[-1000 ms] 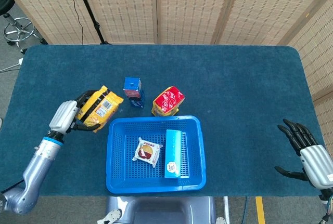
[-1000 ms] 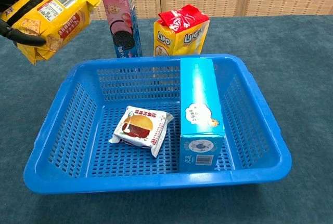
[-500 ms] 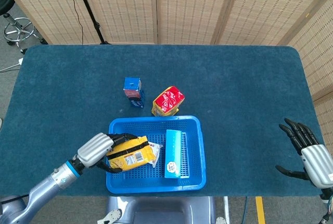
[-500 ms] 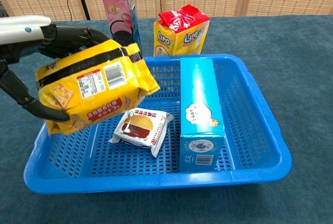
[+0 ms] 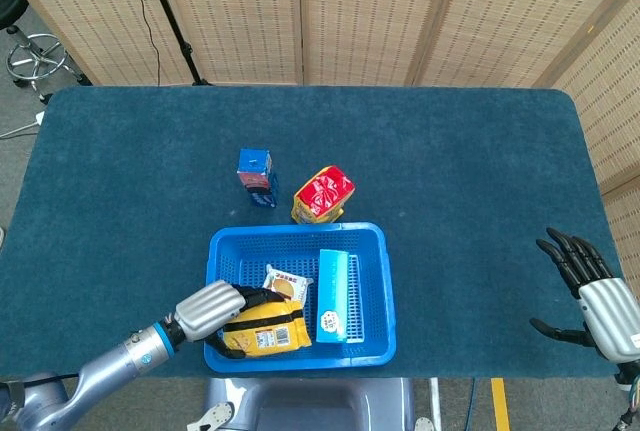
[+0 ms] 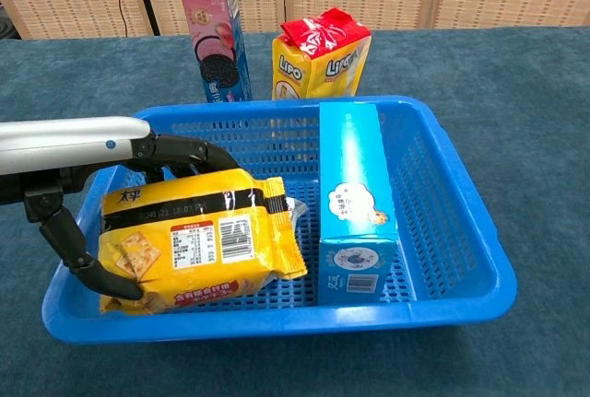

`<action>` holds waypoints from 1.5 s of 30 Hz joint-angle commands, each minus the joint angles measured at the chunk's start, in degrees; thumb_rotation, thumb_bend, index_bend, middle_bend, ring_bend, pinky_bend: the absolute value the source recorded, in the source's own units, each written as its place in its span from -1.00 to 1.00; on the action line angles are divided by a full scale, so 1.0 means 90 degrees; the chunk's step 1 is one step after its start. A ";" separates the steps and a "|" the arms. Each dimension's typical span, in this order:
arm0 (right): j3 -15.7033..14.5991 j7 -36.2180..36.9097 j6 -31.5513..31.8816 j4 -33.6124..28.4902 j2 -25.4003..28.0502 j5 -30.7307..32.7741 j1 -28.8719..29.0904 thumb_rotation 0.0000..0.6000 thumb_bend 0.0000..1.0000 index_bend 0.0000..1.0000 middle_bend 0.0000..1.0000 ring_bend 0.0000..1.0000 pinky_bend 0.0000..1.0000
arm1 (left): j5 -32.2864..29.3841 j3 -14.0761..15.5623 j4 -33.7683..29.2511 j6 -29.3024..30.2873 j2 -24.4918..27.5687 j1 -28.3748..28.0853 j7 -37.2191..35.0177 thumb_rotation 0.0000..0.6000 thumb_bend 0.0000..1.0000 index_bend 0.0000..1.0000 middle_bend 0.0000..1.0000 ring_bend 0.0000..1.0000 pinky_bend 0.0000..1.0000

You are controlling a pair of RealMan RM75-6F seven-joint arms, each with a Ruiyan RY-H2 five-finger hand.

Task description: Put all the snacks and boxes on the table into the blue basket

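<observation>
My left hand (image 5: 212,311) (image 6: 111,194) holds a yellow cracker pack (image 5: 266,328) (image 6: 198,250) low inside the blue basket (image 5: 372,281) (image 6: 461,231), at its front left corner. Fingers (image 6: 189,150) wrap the pack from above and below. A light blue box (image 5: 335,295) (image 6: 355,194) lies along the basket's right side. A small white snack packet (image 5: 287,282) is just behind the yellow pack. Behind the basket stand a pink and blue cookie box (image 5: 257,176) (image 6: 215,36) and a red and yellow Lipo bag (image 5: 323,194) (image 6: 322,54). My right hand (image 5: 592,296) is open at the far right, holding nothing.
The dark blue table (image 5: 450,171) stretches wide around the basket. Woven folding screens (image 5: 350,11) stand behind it. A stool (image 5: 35,56) is on the floor at the back left.
My left hand has carried the yellow pack from the table's left side over the rim and down into the basket's front left. The right hand has stayed still.
</observation>
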 commanded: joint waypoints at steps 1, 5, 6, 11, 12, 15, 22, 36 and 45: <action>-0.0005 -0.0014 -0.0019 0.0009 -0.0011 0.0001 0.0006 1.00 -1.00 -1.00 -1.00 -1.00 -0.91 | -0.0294 -0.0021 -0.0143 -0.0047 0.0066 -0.0039 0.0277 1.00 -0.73 -1.00 -1.00 -1.00 -1.00; -0.0011 -0.0058 -0.0064 0.0015 -0.0039 -0.0004 0.0026 1.00 -1.00 -1.00 -1.00 -1.00 -0.91 | -0.0179 -0.0064 -0.0148 0.0484 0.0135 0.0118 0.0165 1.00 -0.76 -1.00 -1.00 -1.00 -1.00; -0.0011 -0.0068 -0.0078 0.0013 -0.0044 -0.0001 0.0031 1.00 -1.00 -1.00 -1.00 -1.00 -0.91 | -0.0117 -0.0062 -0.0126 0.0611 0.0155 0.0150 0.0100 1.00 -0.76 -1.00 -1.00 -1.00 -1.00; 0.0077 -0.0037 -0.0235 0.0074 -0.0049 0.0162 0.0131 1.00 -1.00 -1.00 -1.00 -1.00 -0.91 | 0.0117 -0.0079 -0.0130 0.1506 0.0725 0.0467 -0.0118 1.00 -0.76 -1.00 -1.00 -1.00 -1.00; 0.0100 -0.0007 -0.0286 0.0096 -0.0037 0.0198 0.0167 1.00 -1.00 -1.00 -1.00 -1.00 -0.91 | 0.0109 -0.0074 -0.0157 0.1625 0.0835 0.0534 -0.0075 1.00 -0.76 -1.00 -1.00 -1.00 -1.00; 0.0243 0.0330 -0.0599 0.0227 0.0045 0.0358 0.0423 1.00 -1.00 -1.00 -1.00 -1.00 -0.91 | -0.0093 -0.0069 -0.0249 0.2034 0.1311 0.0837 0.0199 1.00 -0.76 -1.00 -1.00 -1.00 -1.00; 0.0498 0.1268 -0.1359 0.0719 0.0123 0.0442 0.1132 1.00 -1.00 -1.00 -1.00 -1.00 -0.91 | -0.0734 -0.0027 -0.0226 0.2468 0.1776 0.1362 0.0555 1.00 -0.76 -1.00 -1.00 -1.00 -1.00; 0.0872 0.2462 -0.2938 0.1884 -0.0723 -0.0220 0.3393 1.00 -1.00 -1.00 -1.00 -1.00 -0.91 | -0.2582 -0.0261 -0.0028 0.3350 0.1613 0.2407 0.1644 1.00 -0.76 -1.00 -1.00 -1.00 -1.00; 0.1134 0.2242 -0.4005 0.2200 -0.1391 0.0176 0.4470 1.00 -1.00 -1.00 -1.00 -1.00 -0.91 | -0.2740 -0.0389 0.0117 0.3359 0.1544 0.2548 0.1668 1.00 -0.76 -1.00 -1.00 -1.00 -1.00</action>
